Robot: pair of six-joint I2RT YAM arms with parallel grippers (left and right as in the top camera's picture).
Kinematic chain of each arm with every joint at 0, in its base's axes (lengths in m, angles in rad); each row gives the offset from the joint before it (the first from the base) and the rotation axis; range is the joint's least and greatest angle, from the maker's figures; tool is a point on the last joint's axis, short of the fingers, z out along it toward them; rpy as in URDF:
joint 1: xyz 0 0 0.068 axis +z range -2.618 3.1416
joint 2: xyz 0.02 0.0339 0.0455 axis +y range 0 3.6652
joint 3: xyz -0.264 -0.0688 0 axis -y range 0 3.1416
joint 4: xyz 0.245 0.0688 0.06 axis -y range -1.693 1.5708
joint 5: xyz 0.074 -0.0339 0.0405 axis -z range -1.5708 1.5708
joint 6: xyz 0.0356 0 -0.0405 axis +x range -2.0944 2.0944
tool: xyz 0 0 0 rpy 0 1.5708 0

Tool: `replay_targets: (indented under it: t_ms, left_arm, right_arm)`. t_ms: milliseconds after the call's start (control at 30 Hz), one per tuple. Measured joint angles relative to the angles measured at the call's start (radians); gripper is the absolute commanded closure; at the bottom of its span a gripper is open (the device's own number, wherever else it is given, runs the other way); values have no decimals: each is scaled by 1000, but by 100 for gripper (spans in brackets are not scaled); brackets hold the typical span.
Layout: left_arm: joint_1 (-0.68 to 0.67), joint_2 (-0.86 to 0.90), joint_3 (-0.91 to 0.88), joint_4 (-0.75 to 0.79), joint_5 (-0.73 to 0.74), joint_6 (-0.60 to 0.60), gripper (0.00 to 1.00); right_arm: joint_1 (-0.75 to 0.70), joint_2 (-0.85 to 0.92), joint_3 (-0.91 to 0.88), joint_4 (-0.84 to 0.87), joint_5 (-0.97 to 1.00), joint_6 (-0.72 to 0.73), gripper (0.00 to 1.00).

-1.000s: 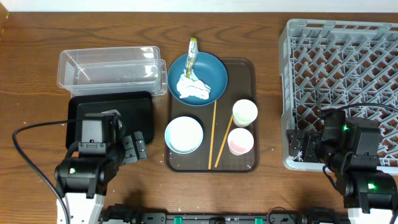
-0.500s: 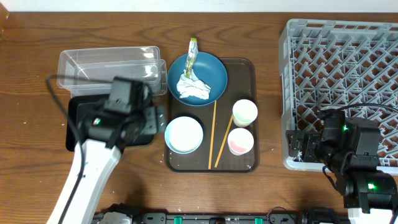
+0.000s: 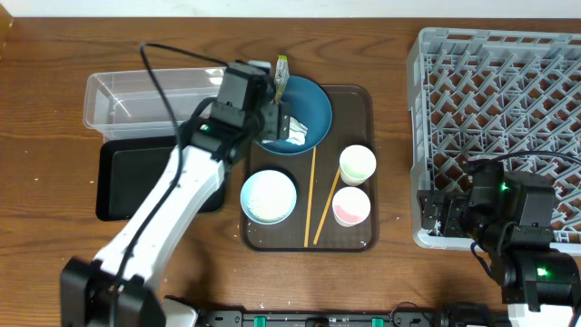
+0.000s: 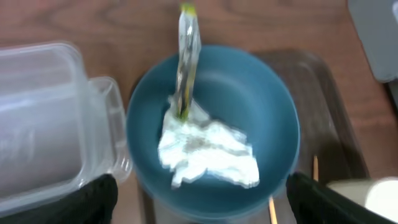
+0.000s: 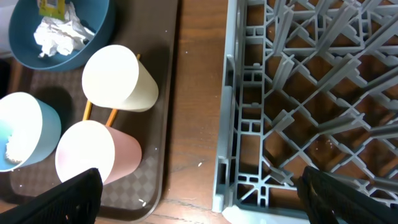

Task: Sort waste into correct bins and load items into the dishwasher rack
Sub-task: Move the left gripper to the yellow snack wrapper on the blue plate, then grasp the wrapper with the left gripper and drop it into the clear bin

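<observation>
While the left gripper [image 4: 200,198] hovers with fingers spread wide over the dark blue plate [image 4: 267,118], the crumpled tissue [image 4: 208,152] lies on it in line with their gap, the green-yellow wrapper [image 4: 186,62] propped on the far rim. The right gripper [image 5: 208,196], also spread, hangs at the grey rack [image 5: 311,93] edge. The plate sits on a brown tray [image 3: 359,238] on the wooden table [image 3: 45,64], with the clear tub [image 3: 154,95] just beside it.

You have two cups on the one brown tray [image 3: 354,238]: a cream cup [image 3: 357,164] and a pink cup [image 3: 350,206]. Two chopsticks [image 3: 310,195] lie left of them. You can count one bowl [image 3: 269,196], one blue plate [image 3: 313,104], one tissue [image 4: 208,152] and one wrapper [image 4: 186,59]. At the left of the frame are one clear tub [image 3: 127,100] and one black tray [image 3: 127,177]. At the right is one rack [image 3: 499,118].
</observation>
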Motion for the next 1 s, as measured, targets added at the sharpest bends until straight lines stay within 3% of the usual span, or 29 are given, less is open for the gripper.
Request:
replay_targets:
  t_ms: [367,700,800,1000]
  left_arm:
    - [1,278,36,238,0,49,14]
    - [19,423,40,414,-3,65,36]
    - [19,454,40,441,-3,69,46]
    - [19,474,40,451,-4,76,81]
  right_arm:
    - [0,0,0,-16,0,0,1]
    - [0,0,0,-26,0,0,1]
    - [0,0,0,-26,0,0,1]
    - [0,0,0,-26,0,0,1]
